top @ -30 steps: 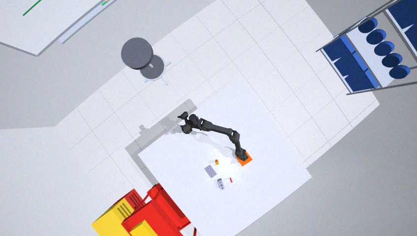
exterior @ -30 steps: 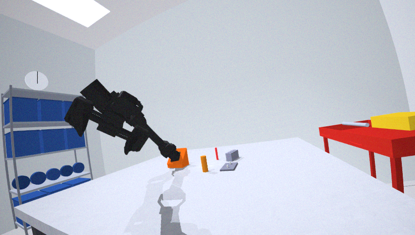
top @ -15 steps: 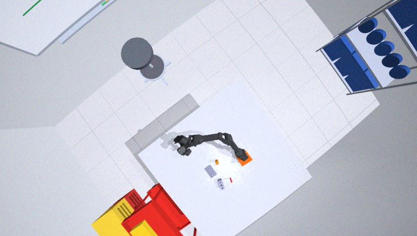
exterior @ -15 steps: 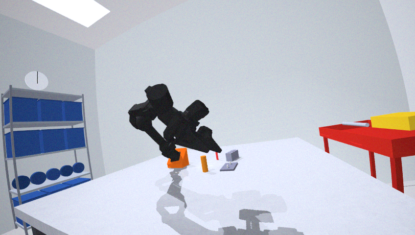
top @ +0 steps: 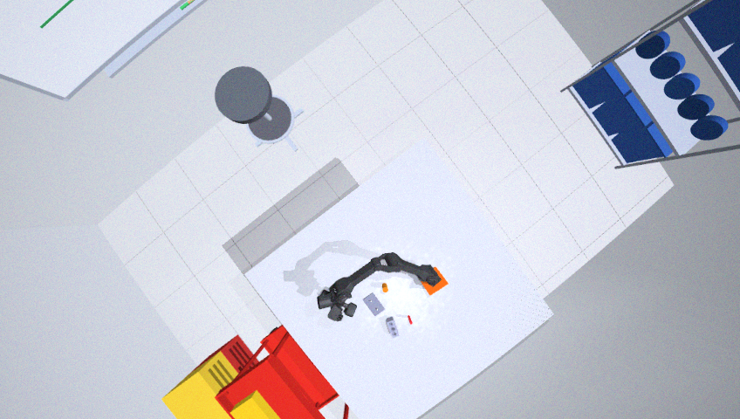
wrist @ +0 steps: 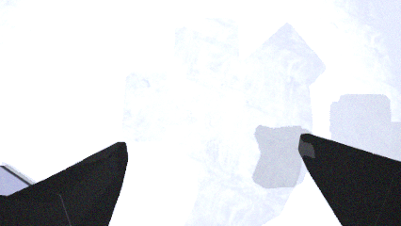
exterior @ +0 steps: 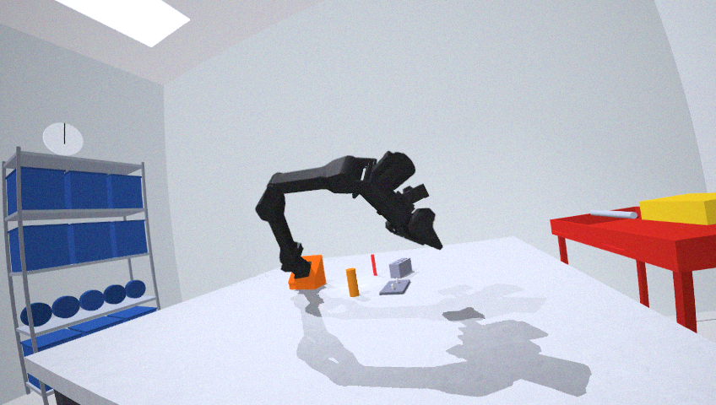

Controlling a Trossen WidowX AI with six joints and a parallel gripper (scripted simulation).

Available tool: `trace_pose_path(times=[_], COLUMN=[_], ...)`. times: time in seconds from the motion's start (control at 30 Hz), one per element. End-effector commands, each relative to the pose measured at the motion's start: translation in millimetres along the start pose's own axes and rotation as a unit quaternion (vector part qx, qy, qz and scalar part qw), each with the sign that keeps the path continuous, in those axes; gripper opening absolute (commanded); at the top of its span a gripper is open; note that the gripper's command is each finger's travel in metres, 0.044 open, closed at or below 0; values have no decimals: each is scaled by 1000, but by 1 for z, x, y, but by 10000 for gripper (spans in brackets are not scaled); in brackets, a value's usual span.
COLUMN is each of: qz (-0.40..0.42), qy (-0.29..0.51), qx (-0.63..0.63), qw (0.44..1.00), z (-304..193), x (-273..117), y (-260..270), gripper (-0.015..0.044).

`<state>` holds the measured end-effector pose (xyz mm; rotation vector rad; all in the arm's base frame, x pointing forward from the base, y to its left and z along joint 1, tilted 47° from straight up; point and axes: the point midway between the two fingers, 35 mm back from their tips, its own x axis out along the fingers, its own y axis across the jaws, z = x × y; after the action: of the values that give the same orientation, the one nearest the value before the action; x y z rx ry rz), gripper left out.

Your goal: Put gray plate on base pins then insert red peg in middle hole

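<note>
The gray base [top: 373, 304] [exterior: 387, 290] lies flat on the table with two pale pins up. The gray plate [top: 389, 320] [exterior: 397, 270], a thick block with holes in its top, stands apart from it. The thin red peg [top: 409, 319] [exterior: 373, 265] is upright beside the plate, farther from the base. My gripper [wrist: 213, 141] is open and empty, pointing down above the table, left of the base in the top view. A gray corner at the wrist view's left edge looks like the base. The plate's underside is hidden.
An orange cylinder [top: 384, 287] [exterior: 352, 282] stands upright near the base, on the arm's side. An orange wedge-like block [top: 441, 283] [exterior: 316, 273] is at the arm's foot. A red cart [top: 306, 363] [exterior: 622, 240] stands beyond the table edge.
</note>
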<state>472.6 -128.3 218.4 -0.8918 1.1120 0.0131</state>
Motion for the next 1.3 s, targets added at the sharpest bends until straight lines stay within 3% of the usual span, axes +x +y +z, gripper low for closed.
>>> trace_pose_path(times=[0.0,0.33,0.63,0.87,1.07,1.27], qz=[57,124,127,121,120,120], qy=[42,140,290,304,305,305], qx=[-44,-150,-342,-361,-361,-361], qw=[997,971,885,873,873,873], z=[27,57,44,35,0,-7], x=[20,39,23,18,63,71], y=[64,194,335,346,344,344], gripper=[440,440,440,440,440,440])
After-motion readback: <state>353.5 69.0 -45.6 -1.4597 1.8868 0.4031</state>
